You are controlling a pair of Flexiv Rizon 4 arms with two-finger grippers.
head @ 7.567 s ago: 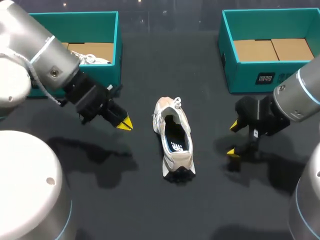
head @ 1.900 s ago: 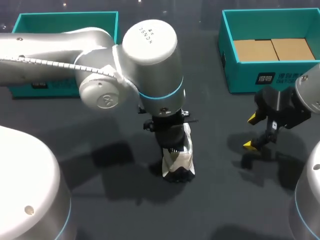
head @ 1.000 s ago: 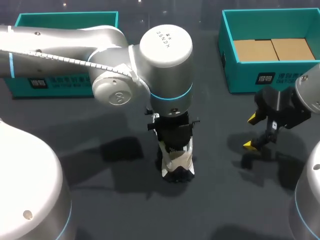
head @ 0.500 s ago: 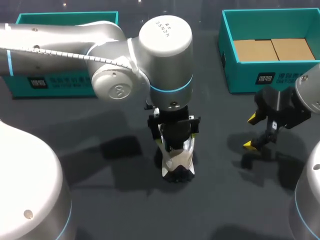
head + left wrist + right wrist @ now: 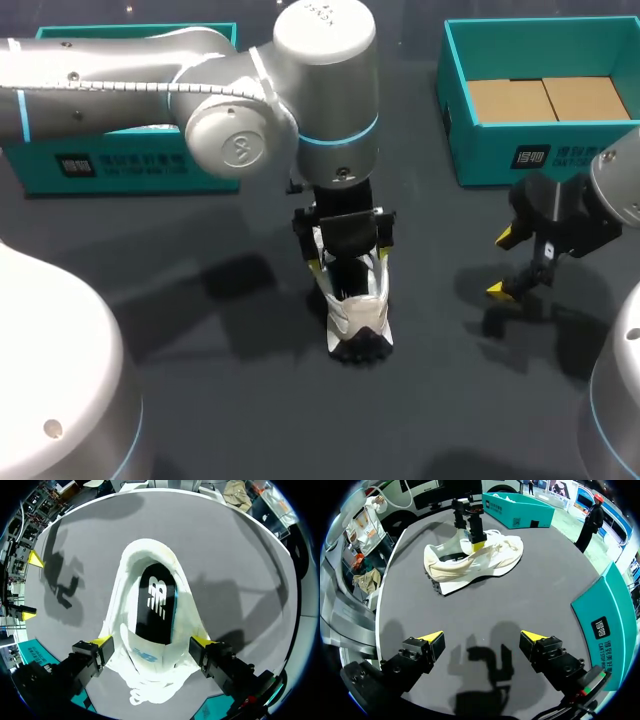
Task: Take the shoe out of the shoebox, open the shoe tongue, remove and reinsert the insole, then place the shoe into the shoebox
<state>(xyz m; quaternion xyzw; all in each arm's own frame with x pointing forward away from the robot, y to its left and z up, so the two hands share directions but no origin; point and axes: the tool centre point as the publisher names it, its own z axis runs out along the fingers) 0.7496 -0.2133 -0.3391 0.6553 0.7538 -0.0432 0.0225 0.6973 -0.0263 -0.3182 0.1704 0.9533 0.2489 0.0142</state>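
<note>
Shifted up-frame since a moment ago: left arm. Left gripper (image 5: 346,266), wide, straddles shoe (image 5: 360,318), frame centre. Right gripper (image 5: 502,264), wide, right edge. Step, I judge: tongue opening; next, pinch tongue.

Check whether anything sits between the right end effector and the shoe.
Nothing visible. Only bare table lies between the right end effector and the shoe. The left end effector is down over the shoe itself.

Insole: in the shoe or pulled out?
In. The left wrist view shows the dark insole lying flat inside the opening of the white shoe, just ahead of the left claw.
</note>
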